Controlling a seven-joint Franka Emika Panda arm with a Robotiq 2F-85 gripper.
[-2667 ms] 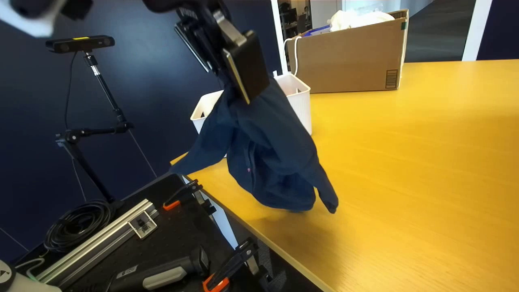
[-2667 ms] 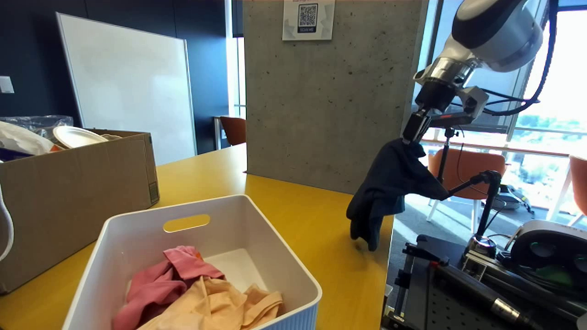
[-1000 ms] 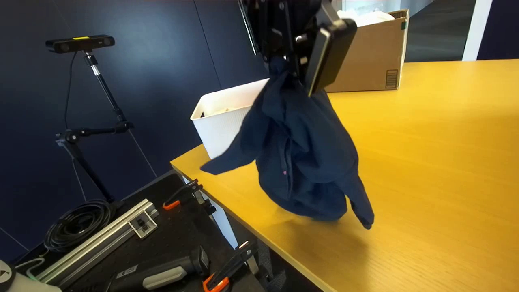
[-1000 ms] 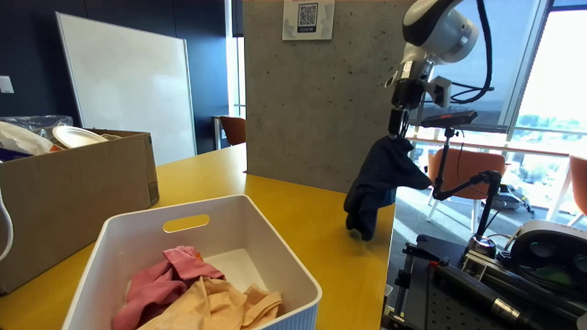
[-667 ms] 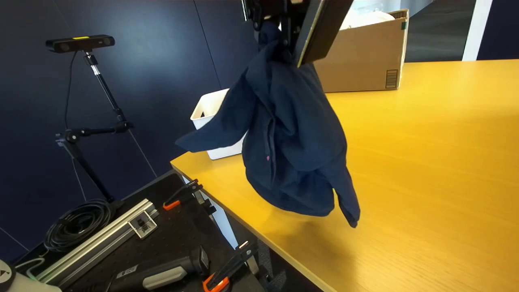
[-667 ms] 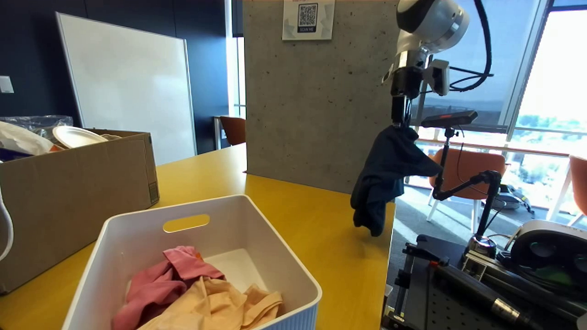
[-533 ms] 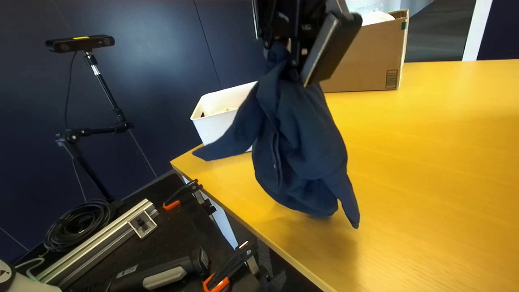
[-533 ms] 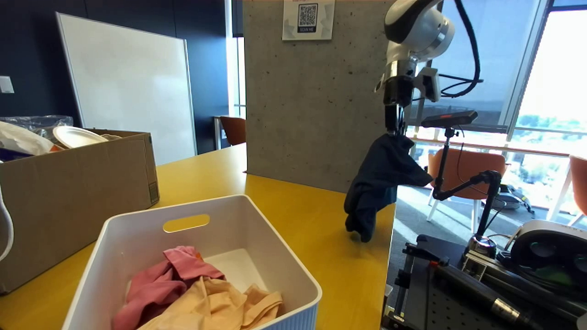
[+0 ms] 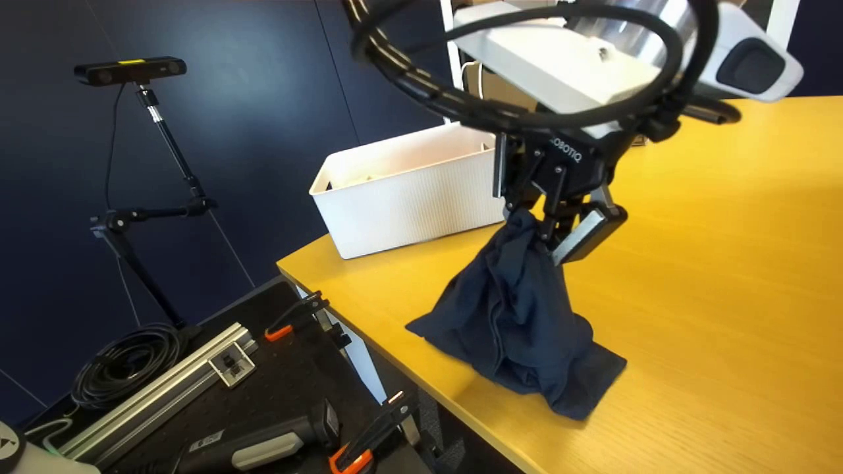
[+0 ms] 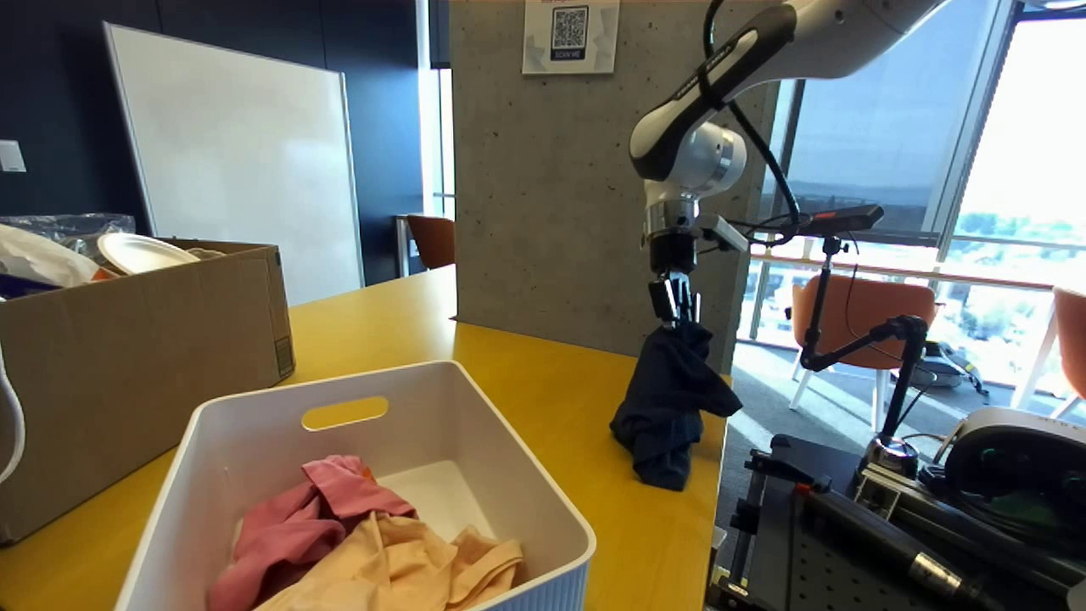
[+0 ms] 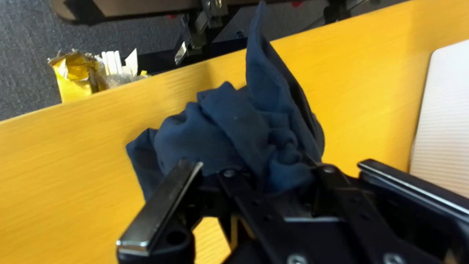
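Note:
A dark navy cloth hangs from my gripper, its upper end bunched and pinched between the fingers. Its lower folds spread onto the yellow table and seem to touch it, close to the table's edge. In an exterior view the gripper points down over the same cloth. Seen from the wrist, a fold of the cloth runs in between the finger linkages of the gripper, and one corner sticks up toward the table edge. The fingertips themselves are partly hidden by the cloth.
A white basket stands behind the gripper; pink cloth and peach cloth lie inside it. A cardboard box sits further along. Beside the table edge are a black cart top, clamps and a camera stand.
My gripper has come down over the table, bringing the navy cloth with it. The cloth swung clear above the surface before; now its bottom folds out on the table. The grip looks unchanged.

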